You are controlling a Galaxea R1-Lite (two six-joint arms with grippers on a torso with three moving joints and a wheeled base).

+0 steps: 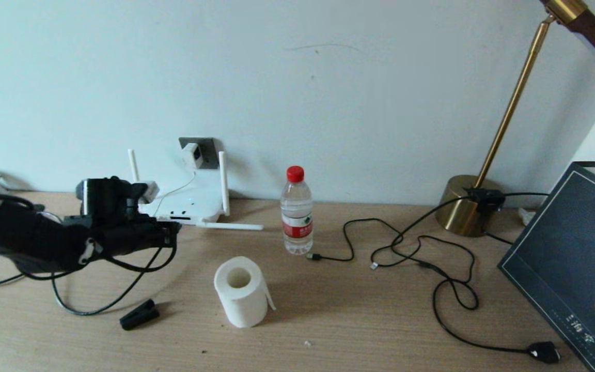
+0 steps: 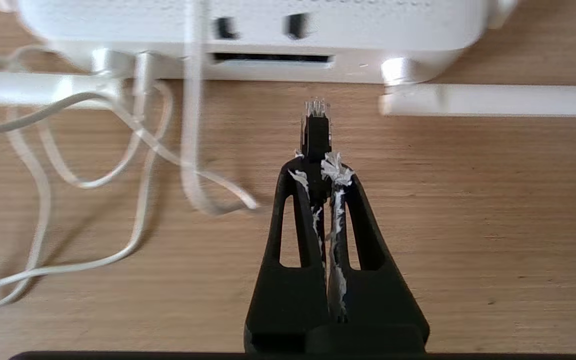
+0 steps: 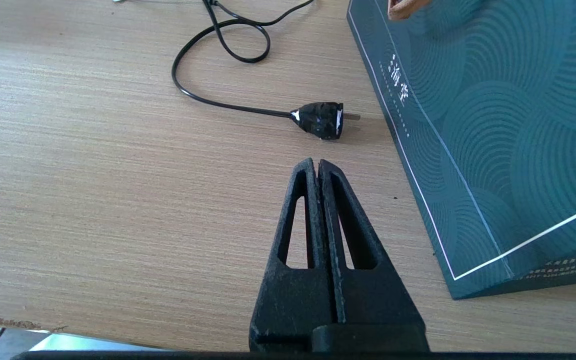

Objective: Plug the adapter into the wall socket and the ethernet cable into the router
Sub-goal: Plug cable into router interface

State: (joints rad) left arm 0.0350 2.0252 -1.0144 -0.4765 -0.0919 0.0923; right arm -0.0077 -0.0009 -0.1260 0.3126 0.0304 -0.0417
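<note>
On the pale wooden desk [image 1: 359, 320], we are pinching the long thin black ethernet cable [image 2: 316, 135] in our left gripper [image 2: 318, 172].

Nearest us, our right gripper [image 3: 316, 167] is idling with fingers pressed together over the desk near a black mains plug [image 3: 320, 120]. Farther on, the left gripper is holding the cable's clear clip connector just short of the flat white router [image 1: 191, 204], facing its port edge. Beyond, the small white boxy adapter [image 1: 192, 154] is sitting in the dark grey wall socket [image 1: 205, 147].
</note>
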